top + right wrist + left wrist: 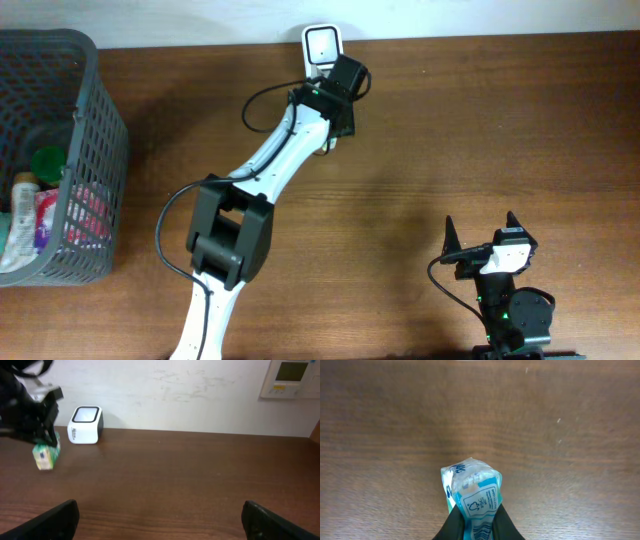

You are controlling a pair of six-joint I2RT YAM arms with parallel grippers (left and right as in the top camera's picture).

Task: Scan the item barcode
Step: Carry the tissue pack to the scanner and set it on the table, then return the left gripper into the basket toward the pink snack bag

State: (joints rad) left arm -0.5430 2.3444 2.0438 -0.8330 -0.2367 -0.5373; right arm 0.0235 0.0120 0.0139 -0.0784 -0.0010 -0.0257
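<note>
Two arms: both work at the brown wooden table (450,130); one is stretched far out, the other is folded low.
Pose on the left: the white and black left arm (265,170) runs diagonally from the near edge toward the far edge, with its elbow bent about halfway and its wrist close to the wall.
Grip on the left: the left gripper (477,529) has its black fingers (451,529) narrow, and they pinch the upper end of a small white, blue and green plastic packet (472,490).
Place of the item: the packet is in this grip, near the white box-shaped barcode scanner (86,425), a little to its left and nearer in the right wrist view. Whether it touches the wood, I cannot tell. From overhead the wrist hides it.
Pose on the right: the right gripper (480,235) sits by the near edge and points toward the wall. Its fingers are spread wide and hold nothing.
Edges: the barcode scanner stands at the far edge against the pale wall (175,390). A grey plastic mesh basket (95,150) with some packets inside stands at the left edge, well apart from both grippers.
Open room: a broad stretch of bare wood lies between the right gripper and the barcode scanner, and over the right half.
</note>
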